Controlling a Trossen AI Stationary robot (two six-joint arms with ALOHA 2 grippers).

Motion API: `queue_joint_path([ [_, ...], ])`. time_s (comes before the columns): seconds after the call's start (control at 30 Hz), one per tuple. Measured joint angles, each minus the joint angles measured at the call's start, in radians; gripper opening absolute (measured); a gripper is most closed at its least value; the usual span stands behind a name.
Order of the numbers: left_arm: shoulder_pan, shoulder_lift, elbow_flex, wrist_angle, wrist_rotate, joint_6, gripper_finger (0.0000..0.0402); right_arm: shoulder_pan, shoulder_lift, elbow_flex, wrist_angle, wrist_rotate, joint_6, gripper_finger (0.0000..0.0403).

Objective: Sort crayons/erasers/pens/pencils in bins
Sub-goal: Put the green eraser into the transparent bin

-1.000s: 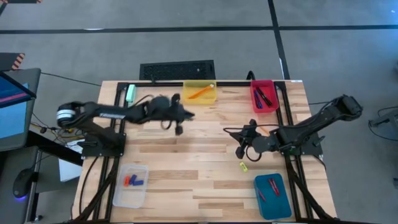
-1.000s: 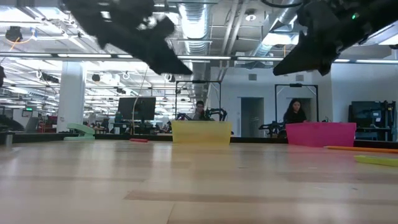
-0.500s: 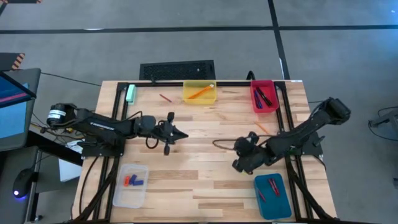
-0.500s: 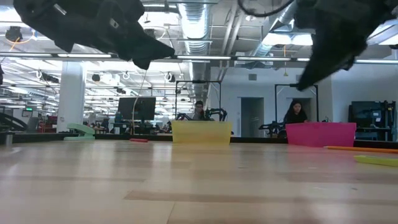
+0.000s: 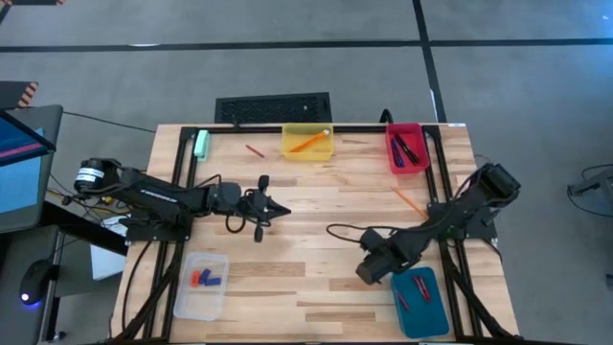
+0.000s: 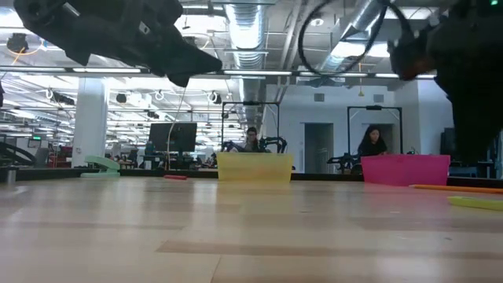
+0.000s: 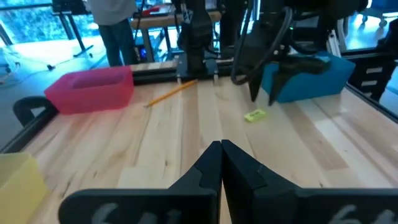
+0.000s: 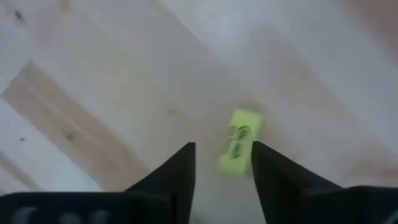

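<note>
The right pincer (image 8: 222, 168) hangs over the small yellow-green block eraser (image 8: 240, 142), its two dark fingers parted with the eraser lying on the wooden surface (image 5: 316, 220) just ahead of the gap between them. That eraser sits just beside the teal-blue plastic bin (image 5: 420, 302), on the side facing the middle of the surface, and seen from above the arm's head covers it. So the step in hand looks like picking up this eraser. The next move calls for lowering the fingers on either side of the block, lining them up across its narrow width, then closing. After that it would need carrying well away from the teal-blue bin to the clear plastic bin (image 5: 201, 286), where blue and red-orange erasers (image 5: 204, 279) already lie. The left pincer (image 7: 221, 163) waits with fingers pressed together, holding nothing, far from the teal-blue bin.
</note>
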Motion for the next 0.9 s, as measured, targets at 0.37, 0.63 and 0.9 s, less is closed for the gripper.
queue_joint_path([
  [0.37,0.000,0.014,0.000,-0.002,-0.001,0.000,0.0000,-0.033,0.026,-0.036,0.007,-0.073,0.058,0.0198],
  [0.63,0.000,0.014,0.000,-0.002,0.002,0.000,0.0000,-0.019,0.025,-0.047,0.026,-0.074,0.085,0.0194],
  [0.9,0.000,0.014,0.000,-0.006,0.005,-0.004,0.0000,-0.019,0.020,-0.146,0.136,-0.085,0.132,0.0193],
])
